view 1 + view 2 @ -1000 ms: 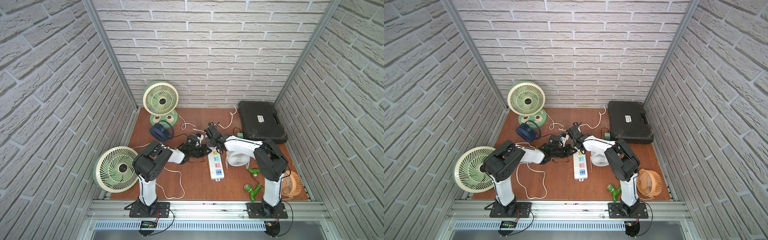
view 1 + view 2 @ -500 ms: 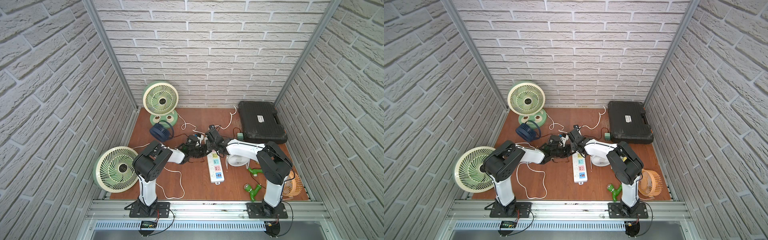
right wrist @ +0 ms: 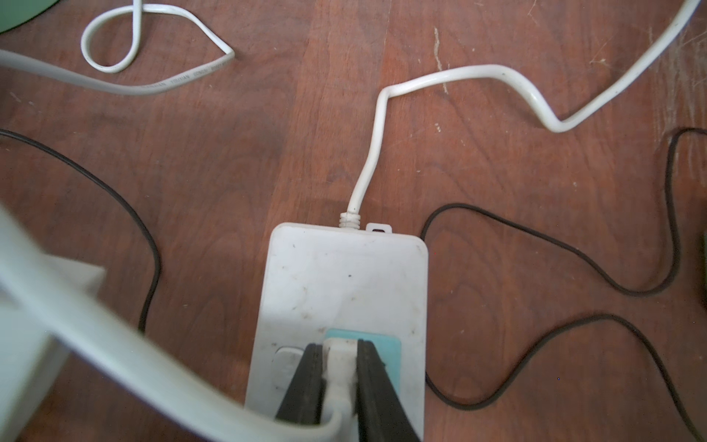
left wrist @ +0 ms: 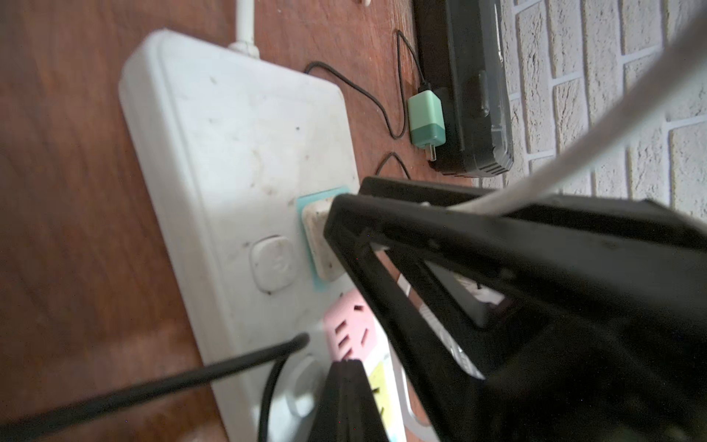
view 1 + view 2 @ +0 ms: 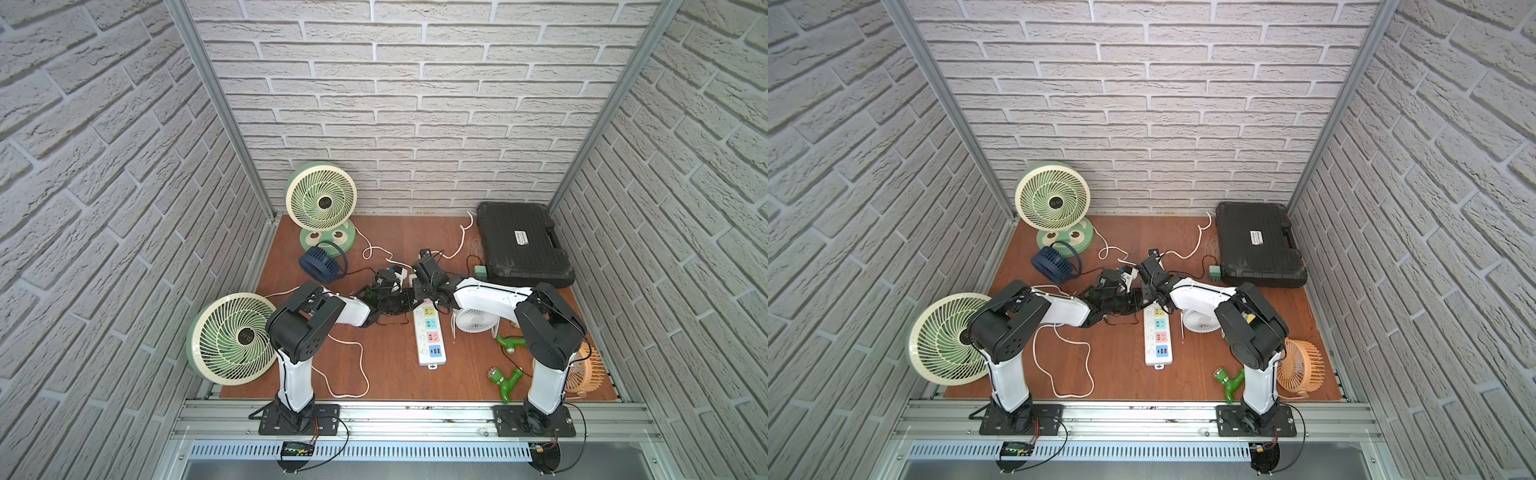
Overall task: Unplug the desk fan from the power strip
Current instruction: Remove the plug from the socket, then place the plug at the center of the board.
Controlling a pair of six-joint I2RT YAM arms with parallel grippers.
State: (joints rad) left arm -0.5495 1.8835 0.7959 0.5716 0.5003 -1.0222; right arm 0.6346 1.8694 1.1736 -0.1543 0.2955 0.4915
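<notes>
In both top views the far end of the power strip (image 5: pixel 431 337) is covered by the two black wrists that meet above it, so the jaws cannot be made out there. The strip is laid flat at the middle of the counter (image 5: pixel 399 376), with its long axis run near to far and only slightly slanted. The blue USB panel is turned to the near end, and the white cord (image 3: pixel 377 145) is led out of the far end and away to the far right, toward the black case (image 5: pixel 519 245). In the right wrist view the jaws of the right gripper (image 3: pixel 339 346) are seen closed on a white plug (image 3: pixel 338 369), one on each side. The plug is seated on the blue socket, the farthest of the row; how deep its pins go is hidden. The flat white cable (image 3: pixel 160 371) that leaves the plug is blurred and cut off by the frame edge, and the fan it belongs to cannot be traced. The left gripper (image 4: pixel 346 365) is shown only as a dark, closed tip with nothing between the jaws, set over the strip by the pink and yellow sockets; whether it is pressed onto the plastic cannot be told. A small white fan (image 5: pixel 476 322) just right of the strip is half hidden under the right arm.
</notes>
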